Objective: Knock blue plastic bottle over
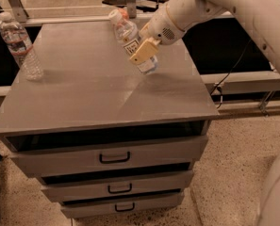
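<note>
The blue plastic bottle (128, 36), clear with a white cap and a white label, is held above the grey cabinet top (97, 93) near its back right. It leans sharply to the left, cap toward the back left, base off the surface. My gripper (144, 52), tan-tipped on a white arm coming in from the upper right, holds the bottle around its lower half.
A ribbed clear bottle (22, 46) with a reddish band stands upright at the cabinet's back left. A red fruit (124, 13) peeks out behind the tilted bottle's cap. The cabinet has several drawers (113, 157) in front. A metal rail runs behind it.
</note>
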